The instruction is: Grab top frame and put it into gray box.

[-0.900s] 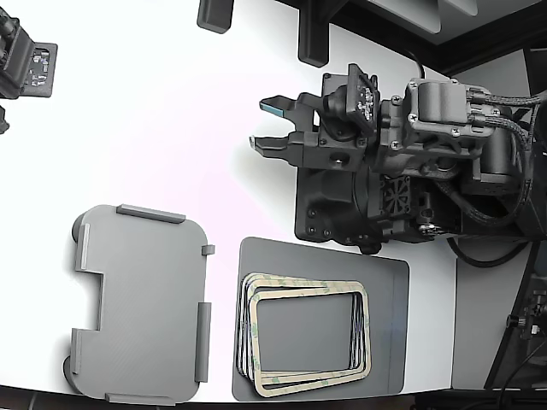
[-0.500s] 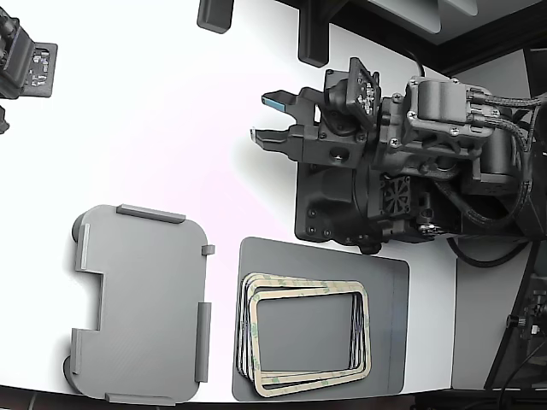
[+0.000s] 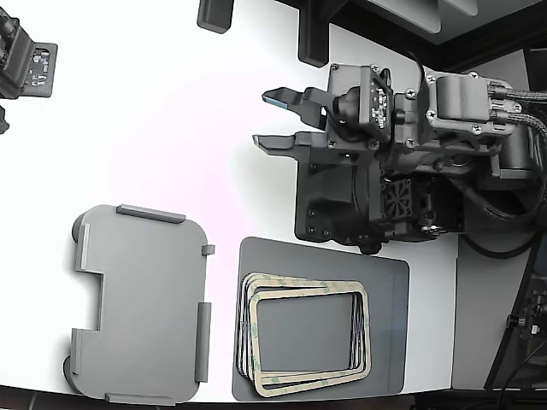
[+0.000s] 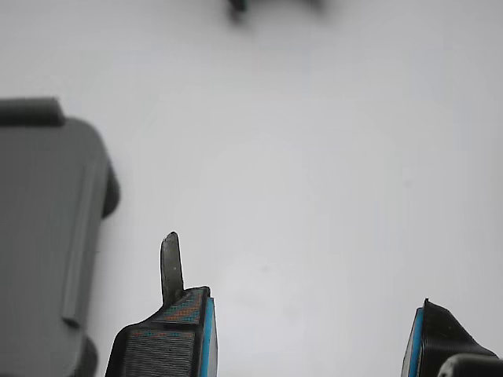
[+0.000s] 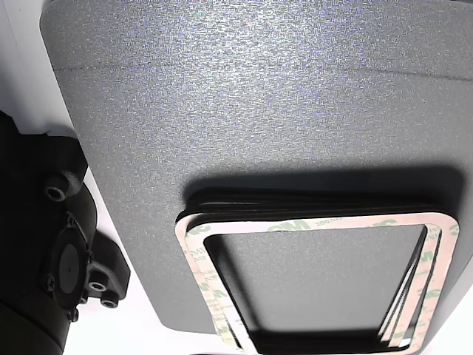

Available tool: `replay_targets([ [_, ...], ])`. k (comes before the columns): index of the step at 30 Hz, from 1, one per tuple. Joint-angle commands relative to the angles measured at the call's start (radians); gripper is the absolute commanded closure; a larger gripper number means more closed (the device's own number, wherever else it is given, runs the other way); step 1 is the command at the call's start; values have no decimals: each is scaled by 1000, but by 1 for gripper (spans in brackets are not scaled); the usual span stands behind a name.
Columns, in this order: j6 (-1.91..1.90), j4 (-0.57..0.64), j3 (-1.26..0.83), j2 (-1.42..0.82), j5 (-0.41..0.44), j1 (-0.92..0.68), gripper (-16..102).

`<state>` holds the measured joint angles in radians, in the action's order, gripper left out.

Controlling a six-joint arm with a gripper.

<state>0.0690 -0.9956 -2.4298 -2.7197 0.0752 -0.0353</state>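
Observation:
A stack of cream-beige frames lies on a dark gray mat [image 3: 389,325] at the exterior view's lower right. The top frame [image 3: 312,382] is uppermost, and it also shows in the other view [image 5: 318,223]. The gray box [image 3: 141,303] sits empty to the mat's left in the exterior view, and one of its corners shows in the wrist view [image 4: 39,236]. My gripper [image 3: 268,120] is open and empty. It hovers over bare white table, well behind the stack. In the wrist view the gripper [image 4: 310,345] shows only table between its blue-padded fingers.
The black arm base [image 3: 342,205] stands just behind the mat. A second dark device [image 3: 26,60] sits at the exterior view's upper left. Dark posts [image 3: 312,38] stand at the far table edge. The near table edge runs just below the box and mat.
The wrist has turned and shifted slightly, and the jaws stand a little wider apart. The frames, mat and gray box have not moved.

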Motion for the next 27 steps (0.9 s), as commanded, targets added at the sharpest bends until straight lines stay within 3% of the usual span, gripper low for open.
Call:
replay_targets([
  [1, 367, -17, 91, 49, 17, -38, -14],
  [13, 1201, -308, 351, 298, -117, -249, -13],
  [17, 1448, -428, 463, 411, -95, -354, -11],
  [20, 1551, -502, 534, 476, -28, -469, -12],
  [23, 1601, -538, 557, 511, 43, -600, -14],
  [27, 1663, -543, 552, 532, 43, -704, -10],
])
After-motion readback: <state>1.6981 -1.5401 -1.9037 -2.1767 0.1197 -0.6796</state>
